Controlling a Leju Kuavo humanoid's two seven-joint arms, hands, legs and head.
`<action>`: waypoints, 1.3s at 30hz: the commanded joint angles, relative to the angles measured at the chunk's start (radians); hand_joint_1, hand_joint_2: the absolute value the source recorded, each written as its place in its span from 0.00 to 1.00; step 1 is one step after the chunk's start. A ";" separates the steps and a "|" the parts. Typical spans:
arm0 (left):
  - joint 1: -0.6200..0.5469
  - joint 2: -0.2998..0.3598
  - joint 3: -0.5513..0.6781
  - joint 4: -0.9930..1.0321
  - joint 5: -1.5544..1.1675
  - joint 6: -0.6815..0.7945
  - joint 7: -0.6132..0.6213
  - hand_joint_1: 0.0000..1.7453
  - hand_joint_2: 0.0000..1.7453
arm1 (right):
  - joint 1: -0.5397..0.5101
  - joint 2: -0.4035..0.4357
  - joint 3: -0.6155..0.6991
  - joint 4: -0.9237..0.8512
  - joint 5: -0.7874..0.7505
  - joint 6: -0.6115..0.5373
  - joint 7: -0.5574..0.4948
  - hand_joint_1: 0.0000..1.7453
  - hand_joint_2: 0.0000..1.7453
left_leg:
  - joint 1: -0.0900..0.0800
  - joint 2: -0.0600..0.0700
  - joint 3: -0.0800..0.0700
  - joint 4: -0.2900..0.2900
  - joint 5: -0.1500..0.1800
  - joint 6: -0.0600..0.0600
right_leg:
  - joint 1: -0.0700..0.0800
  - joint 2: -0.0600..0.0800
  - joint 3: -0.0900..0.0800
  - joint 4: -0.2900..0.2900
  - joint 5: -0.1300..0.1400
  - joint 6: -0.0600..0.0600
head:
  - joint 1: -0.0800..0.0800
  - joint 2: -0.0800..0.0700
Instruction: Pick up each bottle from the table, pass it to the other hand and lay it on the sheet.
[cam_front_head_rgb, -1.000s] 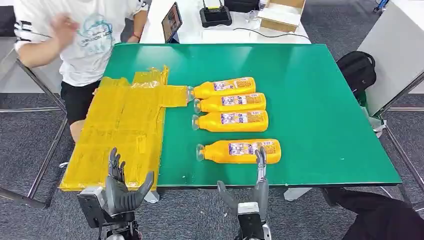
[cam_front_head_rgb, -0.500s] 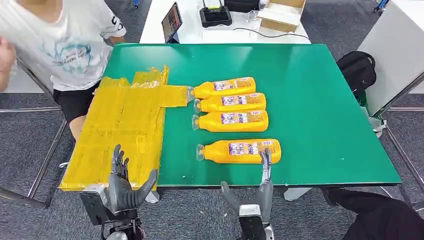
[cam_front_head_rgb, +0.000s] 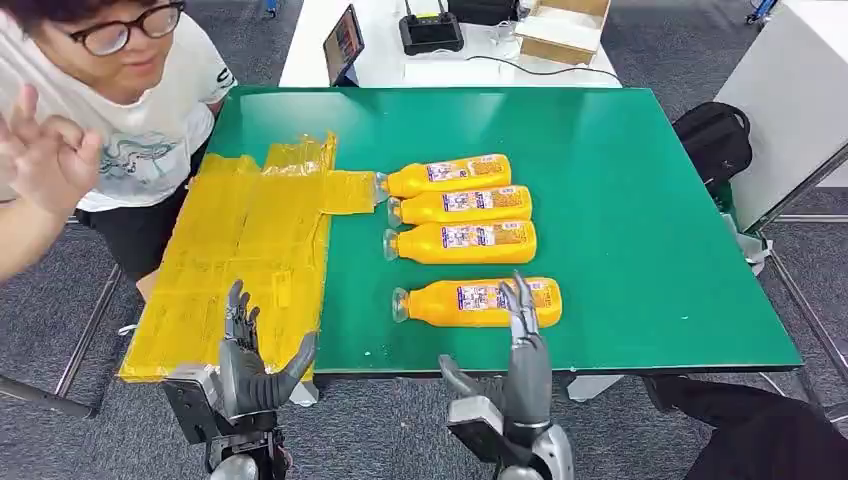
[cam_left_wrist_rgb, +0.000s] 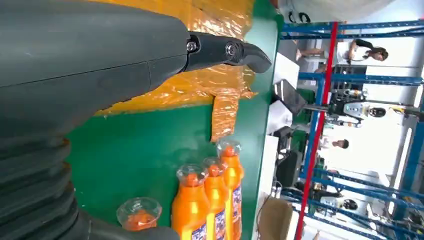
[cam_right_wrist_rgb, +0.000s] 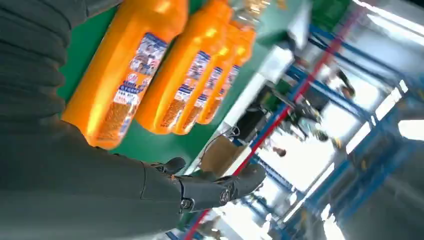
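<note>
four orange plastic bottles (cam_front_head_rgb: 470, 242) lying on green bench (cam_front_head_rgb: 640, 200) | yellow crinkly sheet (cam_front_head_rgb: 240, 260) beside | left hand (cam_front_head_rgb: 250, 360) fingers spread, empty | right hand (cam_front_head_rgb: 515, 365) fingers spread, tips over nearest bottle (cam_front_head_rgb: 480, 301)

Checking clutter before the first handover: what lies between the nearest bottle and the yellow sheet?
Head view: bare green table separates the nearest bottle from the yellow sheet.

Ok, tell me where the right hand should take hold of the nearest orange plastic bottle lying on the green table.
Probably around the labelled middle of the nearest orange plastic bottle, coming from above on the robot's side. It lies on its side, cap toward the yellow sheet, apart from the other three bottles, so fingers have room. The right hand is open beside its base end.
</note>
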 joint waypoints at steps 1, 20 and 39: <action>-0.029 0.016 0.035 0.064 -0.025 -0.023 0.002 0.00 1.00 | -0.143 -0.150 0.000 0.022 0.182 0.147 0.200 0.00 1.00 | -0.001 0.001 0.004 -0.001 0.000 0.001 | 0.000 0.001 0.003 -0.002 0.000 -0.001 | 0.000 0.000; -0.021 0.002 0.086 0.076 -0.079 -0.071 0.027 0.00 1.00 | -0.244 -0.302 0.007 0.124 0.220 0.446 0.449 0.00 1.00 | 0.000 0.002 0.008 -0.001 -0.002 0.002 | 0.001 0.001 0.009 -0.002 -0.001 -0.003 | -0.001 0.000; -0.056 0.019 0.060 0.139 -0.088 -0.085 0.048 0.00 1.00 | -0.475 -0.324 0.069 0.455 0.167 0.516 0.456 0.00 1.00 | 0.000 0.003 0.008 -0.001 -0.002 0.002 | 0.001 0.001 0.008 -0.002 -0.001 -0.003 | 0.000 0.000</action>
